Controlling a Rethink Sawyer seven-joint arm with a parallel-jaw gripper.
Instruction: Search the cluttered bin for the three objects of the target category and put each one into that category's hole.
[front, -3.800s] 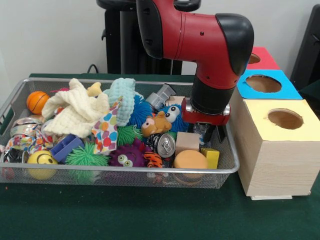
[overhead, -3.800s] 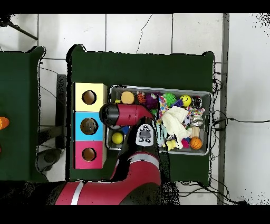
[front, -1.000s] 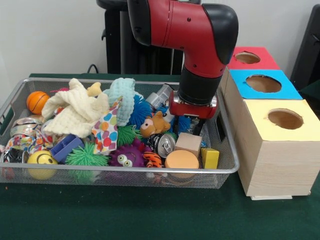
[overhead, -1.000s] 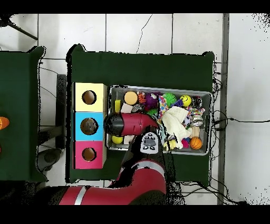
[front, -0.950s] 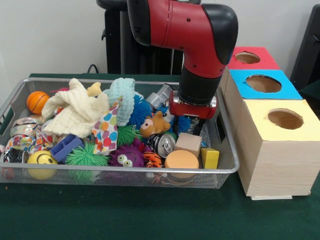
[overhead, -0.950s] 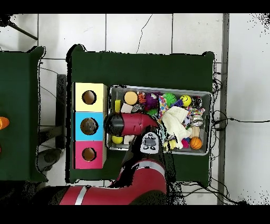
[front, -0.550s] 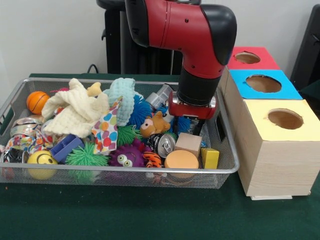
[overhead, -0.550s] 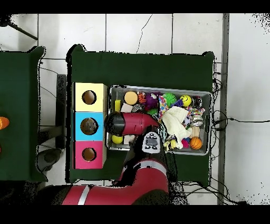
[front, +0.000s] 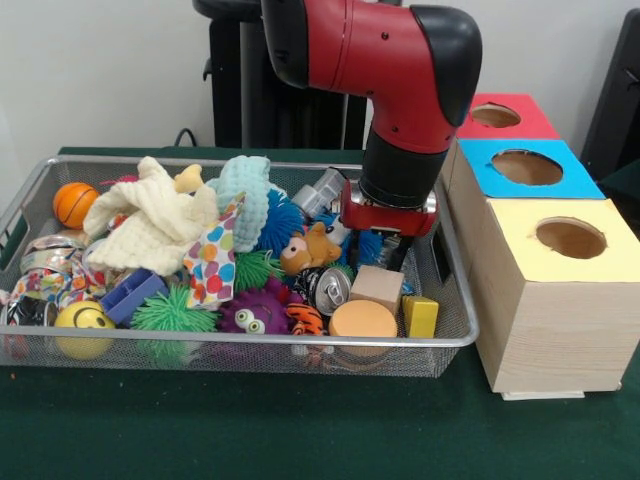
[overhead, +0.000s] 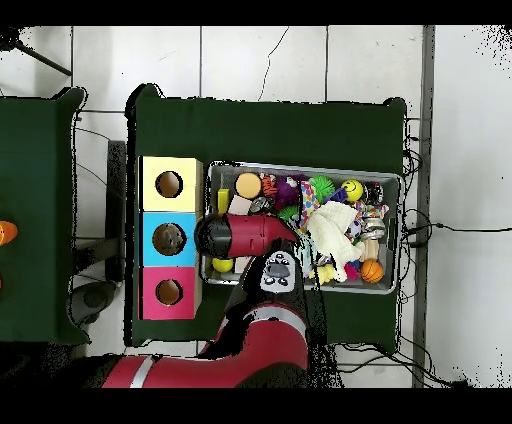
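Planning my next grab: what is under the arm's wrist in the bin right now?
In the front view, a blue furry toy shows below the wrist, with the wooden block in front. The gripper is mostly hidden, so anything held cannot be seen. Overhead, the arm covers that corner.

Pale wall (front: 100, 70), tiled floor (overhead: 300, 60), dark green table (overhead: 300, 130), perhaps cloth-covered.

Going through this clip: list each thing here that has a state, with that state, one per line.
gripper: low in the bin, fingers hidden, open or shut unclear
wire bin: full of clutter
soda can: lying on its side
yellow box hole: open
blue box hole: open
red box hole: open
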